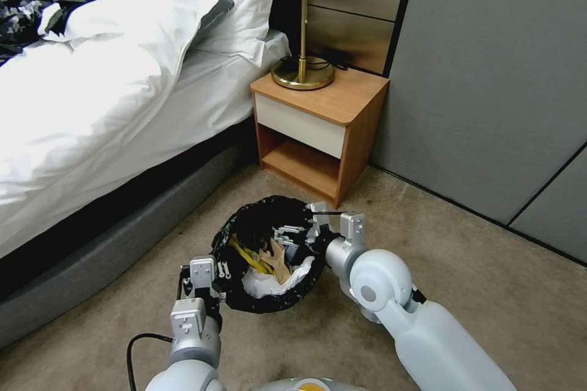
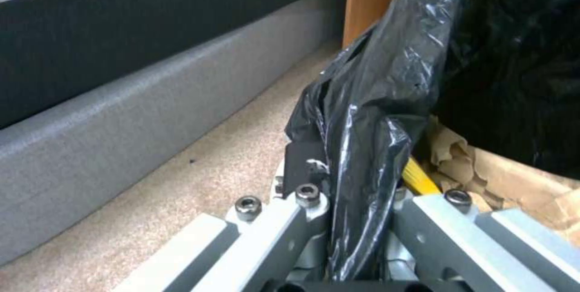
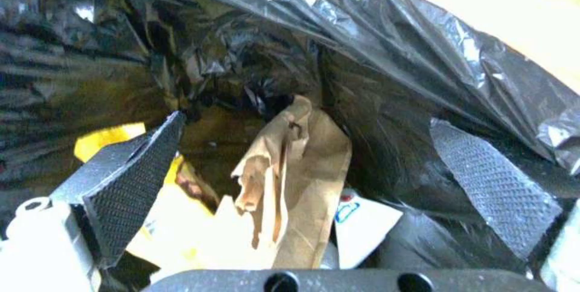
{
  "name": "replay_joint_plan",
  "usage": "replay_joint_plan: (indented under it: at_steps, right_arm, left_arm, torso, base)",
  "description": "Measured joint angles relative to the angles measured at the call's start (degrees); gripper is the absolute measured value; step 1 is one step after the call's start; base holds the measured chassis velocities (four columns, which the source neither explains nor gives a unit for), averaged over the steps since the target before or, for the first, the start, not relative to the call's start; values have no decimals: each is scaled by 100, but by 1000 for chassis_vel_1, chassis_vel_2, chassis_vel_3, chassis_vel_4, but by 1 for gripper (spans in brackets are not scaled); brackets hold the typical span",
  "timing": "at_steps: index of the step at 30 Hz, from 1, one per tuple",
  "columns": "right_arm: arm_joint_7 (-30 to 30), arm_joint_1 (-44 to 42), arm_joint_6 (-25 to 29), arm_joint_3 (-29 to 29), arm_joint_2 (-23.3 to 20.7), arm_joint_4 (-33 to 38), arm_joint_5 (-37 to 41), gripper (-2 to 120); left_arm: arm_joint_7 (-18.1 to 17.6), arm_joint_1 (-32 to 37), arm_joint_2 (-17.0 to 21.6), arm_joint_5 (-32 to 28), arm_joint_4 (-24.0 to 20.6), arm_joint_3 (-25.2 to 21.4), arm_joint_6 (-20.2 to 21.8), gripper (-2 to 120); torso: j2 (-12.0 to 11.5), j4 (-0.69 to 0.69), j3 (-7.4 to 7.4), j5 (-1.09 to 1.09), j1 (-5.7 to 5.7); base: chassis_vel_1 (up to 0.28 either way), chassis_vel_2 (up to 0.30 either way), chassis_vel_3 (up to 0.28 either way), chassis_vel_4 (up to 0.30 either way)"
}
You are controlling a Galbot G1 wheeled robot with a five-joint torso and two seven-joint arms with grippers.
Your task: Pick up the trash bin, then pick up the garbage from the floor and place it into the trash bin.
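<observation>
The trash bin (image 1: pixel 244 229), lined with a crinkly black bag, tilts toward me just above the carpet in front of the nightstand. My left gripper (image 1: pixel 205 284) is shut on its near rim; in the left wrist view the liner (image 2: pixel 387 79) runs down between the fingers of the left gripper (image 2: pixel 350 201). My right gripper (image 1: pixel 299 235) reaches into the bin's mouth from the right and is open. Garbage lies inside: crumpled brown paper (image 3: pixel 302 169), a yellow wrapper (image 3: pixel 106 138) and white tissue (image 1: pixel 269 284). The right gripper's (image 3: pixel 308 122) pads (image 3: pixel 139 178) stand apart, touching none of it.
A wooden nightstand (image 1: pixel 324 116) with a brass lamp (image 1: pixel 302 70) stands just beyond the bin. The bed (image 1: pixel 92 104) and its grey base (image 1: pixel 122 238) run along the left. A grey wall (image 1: pixel 489 73) closes the right. A black cable (image 1: pixel 131 348) loops by my left arm.
</observation>
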Motion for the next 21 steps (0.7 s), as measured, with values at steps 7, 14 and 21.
replay_joint_plan:
  at_steps: [7, 14, 21]
  right_arm:
    - [-181, -237, 73, 1, -112, 369, -288, 100]
    - [-191, -686, 180, 411, -267, 1193, -572, 100]
    - [-278, -1191, 288, 473, -304, 1889, -870, 100]
  left_arm:
    - [0, -86, -7, -41, 92, -95, 18, 0]
    - [-119, -204, -3, -78, 366, -319, 34, 0]
    - [-119, -304, -6, -145, 532, -366, 69, 0]
  torso:
    - [0, -1, 0, 0, 0]
    - [0, 4, -1, 4, 0]
    - [0, 0, -1, 6, 0]
  base:
    - [0, 0, 0, 0]
    - [0, 0, 0, 0]
    - [0, 0, 0, 0]
